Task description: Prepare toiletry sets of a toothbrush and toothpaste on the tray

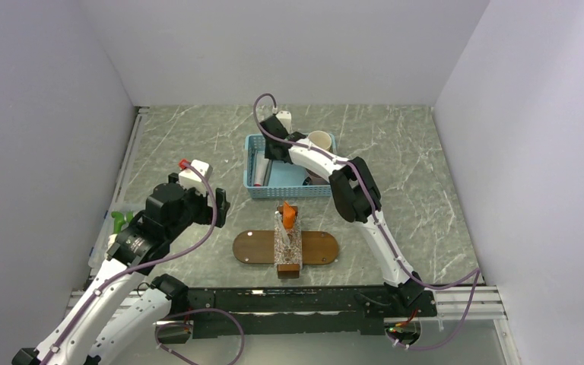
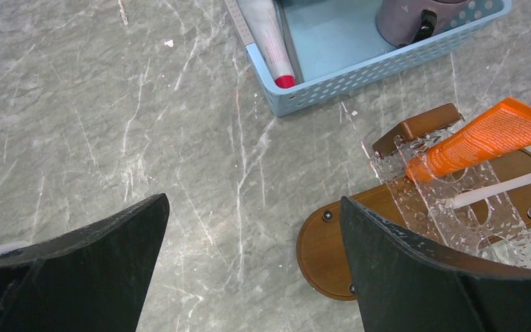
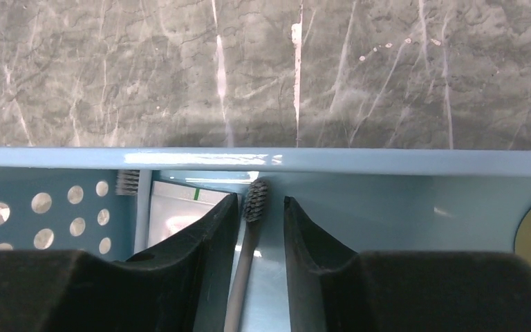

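Straddling slim grey toothbrush (image 3: 256,197) in light-blue plastic mesh basket (image 3: 387,160), R gripper (image 3: 260,207) jaws narrow, not pinching yet; handle runs lengthwise betw them, bristles at tips. L gripper (image 2: 252,207) wide open, well apart.

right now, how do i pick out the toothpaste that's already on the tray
Start at the light-blue basket; on its near side lies the dark-brown oval tray. The toothpaste rests on a clear holder across it: a bright-orange tube, unlike the white, red-capped tube in the basket.
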Robot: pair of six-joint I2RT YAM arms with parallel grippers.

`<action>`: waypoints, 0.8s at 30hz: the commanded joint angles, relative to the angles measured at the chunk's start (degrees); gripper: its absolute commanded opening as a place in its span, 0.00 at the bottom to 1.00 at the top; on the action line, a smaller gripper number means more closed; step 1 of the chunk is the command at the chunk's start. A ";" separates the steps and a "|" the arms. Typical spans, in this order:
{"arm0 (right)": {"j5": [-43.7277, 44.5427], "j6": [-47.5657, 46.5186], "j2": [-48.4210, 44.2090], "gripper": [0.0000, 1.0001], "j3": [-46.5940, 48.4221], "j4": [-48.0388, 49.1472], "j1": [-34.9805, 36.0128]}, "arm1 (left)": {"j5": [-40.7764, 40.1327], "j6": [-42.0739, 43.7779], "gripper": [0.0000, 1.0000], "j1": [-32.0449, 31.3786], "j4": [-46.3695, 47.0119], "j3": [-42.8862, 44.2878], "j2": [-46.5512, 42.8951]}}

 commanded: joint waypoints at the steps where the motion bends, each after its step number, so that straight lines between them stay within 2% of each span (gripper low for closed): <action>1: 1.74 -0.53 0.82 0.30 1.66 1.62 -0.23 | -0.28 0.85 0.99 0.26 2.77 -0.58 -1.00; 11: 2.66 -1.63 -1.72 0.00 -1.14 3.00 -0.15 | 0.15 0.94 0.99 0.43 2.84 -0.57 -1.06; 24: 0.68 -4.21 -16.64 0.00 -15.96 17.61 -0.25 | 0.26 0.82 0.99 0.47 2.80 -0.66 -1.31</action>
